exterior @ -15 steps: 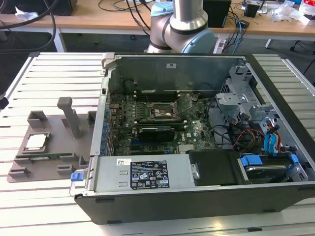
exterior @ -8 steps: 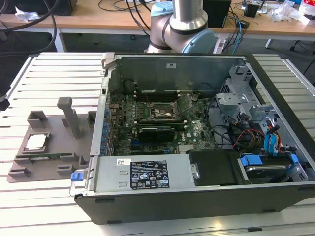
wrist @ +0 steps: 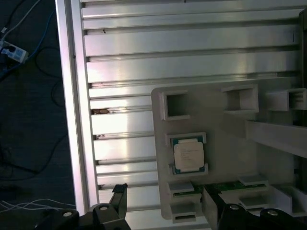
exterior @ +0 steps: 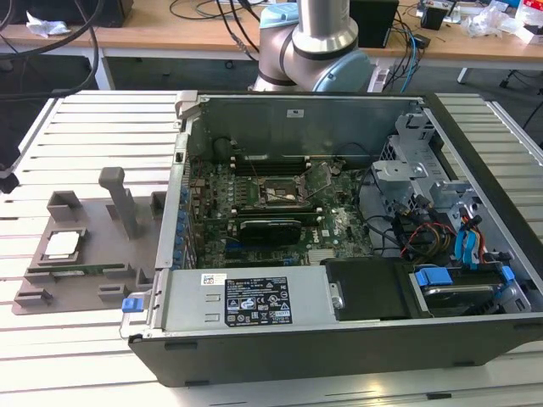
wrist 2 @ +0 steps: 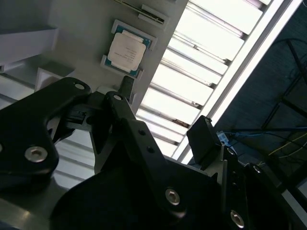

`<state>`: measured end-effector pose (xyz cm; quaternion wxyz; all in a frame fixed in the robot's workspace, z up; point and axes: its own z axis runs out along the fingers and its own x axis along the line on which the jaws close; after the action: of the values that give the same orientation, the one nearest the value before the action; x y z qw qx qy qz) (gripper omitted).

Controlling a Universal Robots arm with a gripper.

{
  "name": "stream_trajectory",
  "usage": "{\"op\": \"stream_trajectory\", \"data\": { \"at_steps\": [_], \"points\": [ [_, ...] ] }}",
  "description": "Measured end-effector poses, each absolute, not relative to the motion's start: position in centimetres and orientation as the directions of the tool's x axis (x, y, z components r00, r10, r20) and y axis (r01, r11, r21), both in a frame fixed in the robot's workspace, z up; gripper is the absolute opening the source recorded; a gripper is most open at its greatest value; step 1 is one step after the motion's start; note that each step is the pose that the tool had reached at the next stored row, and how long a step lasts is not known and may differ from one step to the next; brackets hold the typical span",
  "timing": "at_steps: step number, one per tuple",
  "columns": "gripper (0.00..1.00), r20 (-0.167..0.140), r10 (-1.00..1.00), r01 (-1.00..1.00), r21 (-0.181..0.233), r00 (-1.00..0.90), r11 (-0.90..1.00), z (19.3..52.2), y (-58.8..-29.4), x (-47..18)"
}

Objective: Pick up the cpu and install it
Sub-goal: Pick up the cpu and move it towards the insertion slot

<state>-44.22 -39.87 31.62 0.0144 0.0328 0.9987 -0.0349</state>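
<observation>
The tray lay on the slatted table just beside the computer case, at the exterior view's left of it. The cpu sat in a tray pocket on the side farthest from the case, with the memory stick just beside it. The socket sat on the motherboard inside the case. The arm's base stood behind the case.

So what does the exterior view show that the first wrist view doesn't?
Exterior view, not the first wrist view: the open computer case, its motherboard and the robot arm. First wrist view, not the exterior: a white plug block on the dark floor. Both: the cpu lying in the grey tray on the slatted table.
</observation>
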Motion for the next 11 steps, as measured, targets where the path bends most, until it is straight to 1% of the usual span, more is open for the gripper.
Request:
{"op": "stream_trajectory", "data": {
  "at_steps": [11],
  "points": [
    [0.72, -0.031, 0.065, 0.067, -0.069, -0.997, 0.995, 30.81, -39.88, -44.22]
  ]
}}
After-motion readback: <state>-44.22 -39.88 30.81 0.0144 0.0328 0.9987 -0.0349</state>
